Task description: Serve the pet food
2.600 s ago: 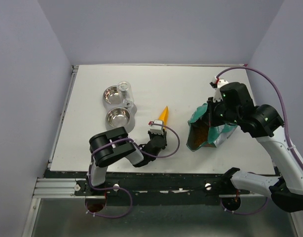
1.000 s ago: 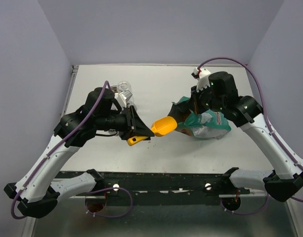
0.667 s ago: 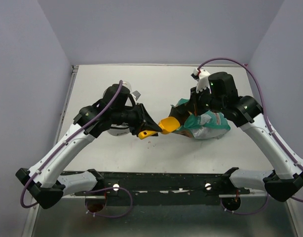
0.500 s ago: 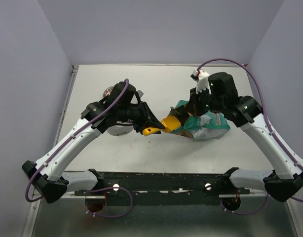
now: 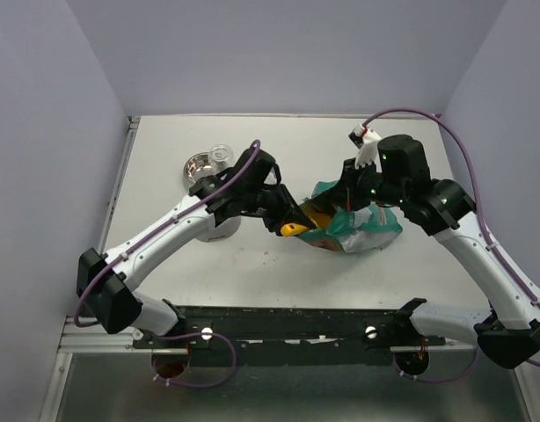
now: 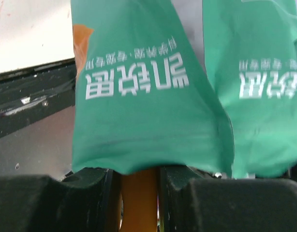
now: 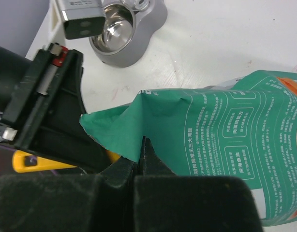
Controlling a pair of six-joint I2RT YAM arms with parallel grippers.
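Observation:
My left gripper point(image 5: 281, 221) is shut on the handle of the orange scoop point(image 5: 294, 230), whose bowl is pushed into the mouth of the teal-and-white bag point(image 5: 365, 230). In the left wrist view the orange handle point(image 6: 138, 195) sits between my black fingers point(image 6: 187, 193), and the teal bag point(image 6: 148, 111) fills the frame. My right gripper point(image 5: 351, 195) is shut on the bag's upper edge and holds the mouth up. In the right wrist view its jaws point(image 7: 141, 157) pinch the teal flap point(image 7: 153, 125). The pet food is hidden inside the bag.
A metal double bowl stand point(image 5: 200, 167) with a clear cup stands left of the bag, its near bowl partly under my left arm. It also shows in the right wrist view point(image 7: 117, 34). The dark front rail point(image 5: 279, 321) runs along the table's near edge.
My left arm has swung right from the bowls and pushed the scoop into the bag mouth. My right gripper still holds the bag edge and has shifted slightly.

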